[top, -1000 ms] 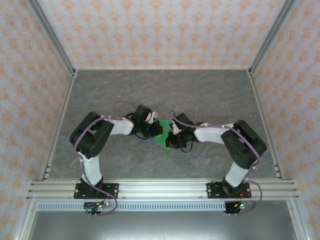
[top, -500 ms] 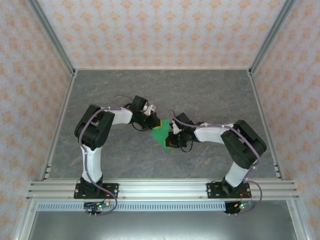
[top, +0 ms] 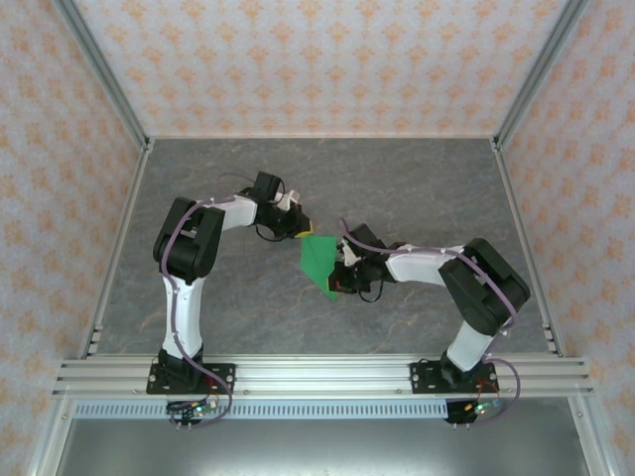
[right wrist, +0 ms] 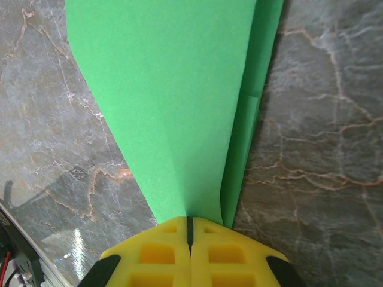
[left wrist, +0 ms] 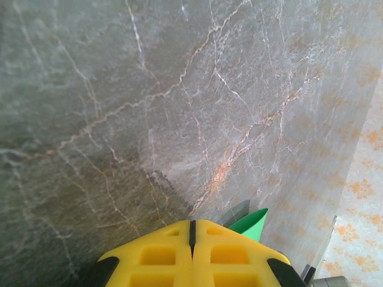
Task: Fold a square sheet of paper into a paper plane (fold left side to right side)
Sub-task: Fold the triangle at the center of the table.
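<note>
Right jaws: clenched, tips set on the narrow end of the folded green sheet [right wrist: 173, 89]. Whether the paper is pinched between them or only pinned beneath cannot be told. The sheet fans out ahead of these jaws, flat on the desk [right wrist: 323, 119], with a second layer showing along its right edge.

Left jaws: clenched, nothing held. Over the last second they have been drawn back off the sheet; one corner now lies just beside them.

Judged: crease pressed, sheet handed over to the right jaws alone.
</note>
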